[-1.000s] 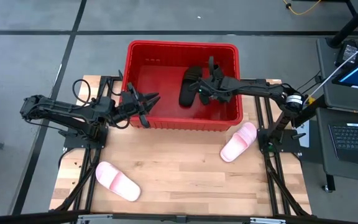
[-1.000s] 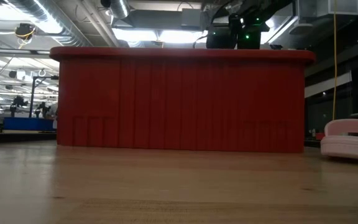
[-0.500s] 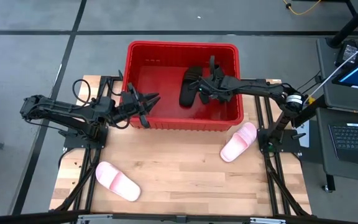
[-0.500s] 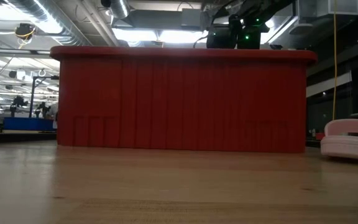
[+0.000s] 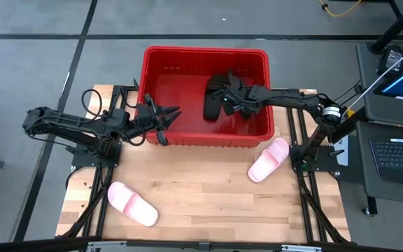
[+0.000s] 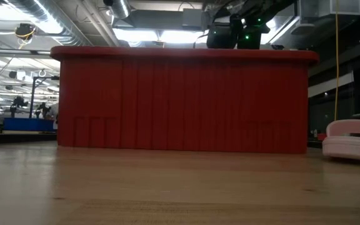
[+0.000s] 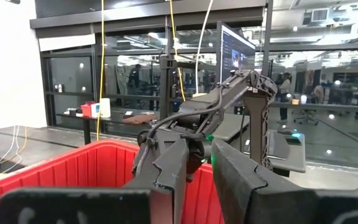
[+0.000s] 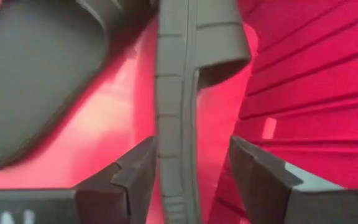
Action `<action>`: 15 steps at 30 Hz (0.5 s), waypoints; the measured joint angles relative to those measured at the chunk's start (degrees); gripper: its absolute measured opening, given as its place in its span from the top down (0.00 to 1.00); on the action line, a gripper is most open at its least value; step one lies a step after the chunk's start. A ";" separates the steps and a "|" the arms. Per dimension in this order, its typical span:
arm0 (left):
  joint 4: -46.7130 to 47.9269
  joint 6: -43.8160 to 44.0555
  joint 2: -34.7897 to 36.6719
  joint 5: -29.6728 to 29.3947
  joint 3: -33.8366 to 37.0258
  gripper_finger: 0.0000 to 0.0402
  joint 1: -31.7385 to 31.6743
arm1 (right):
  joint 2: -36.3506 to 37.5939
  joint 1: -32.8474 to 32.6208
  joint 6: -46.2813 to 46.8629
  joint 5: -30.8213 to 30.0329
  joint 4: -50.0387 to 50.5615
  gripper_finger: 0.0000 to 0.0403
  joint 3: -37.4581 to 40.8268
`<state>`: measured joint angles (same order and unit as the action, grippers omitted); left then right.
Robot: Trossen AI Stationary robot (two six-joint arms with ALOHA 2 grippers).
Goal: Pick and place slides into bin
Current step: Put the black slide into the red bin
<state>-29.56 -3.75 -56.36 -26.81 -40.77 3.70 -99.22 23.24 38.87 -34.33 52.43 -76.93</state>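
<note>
Slides lie split between bin and surface in the high view: two black slides [image 5: 215,95] sit inside the red bin [image 5: 206,54] at upper centre, one pink slide [image 5: 269,159] rests on the wooden surface [image 5: 201,189] just below the bin's right corner, and another pink slide [image 5: 133,204] lies at lower left. The right gripper [image 5: 227,96] reaches into the bin over the black pair; the left gripper [image 5: 168,117] hangs at the bin's left front wall.

Low view: the bin's ribbed wall fills the middle — a pink slide [image 6: 352,139] shows at the right edge.

Left wrist view: the left gripper [image 7: 197,168] holds nothing, its fingers a little apart, above the bin's rim [image 7: 73,168].

Right wrist view: the right gripper [image 8: 191,165] stands open — a black slide [image 8: 179,93] on edge runs between its fingers.
</note>
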 joint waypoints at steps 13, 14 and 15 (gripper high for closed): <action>0.00 0.00 0.00 0.00 0.00 0.83 0.00 | -0.02 -0.15 -3.97 1.55 -6.22 0.50 -0.97; 0.00 0.00 0.00 0.00 0.00 0.83 0.00 | -0.02 -0.15 -4.96 1.47 -6.28 0.50 -1.71; 0.00 0.00 0.00 0.00 0.00 0.83 0.00 | 0.00 -0.17 -6.39 1.44 -6.37 0.50 -2.45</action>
<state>-29.56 -3.75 -56.36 -26.81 -40.77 3.70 -99.22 23.07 32.48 -32.88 46.07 -79.37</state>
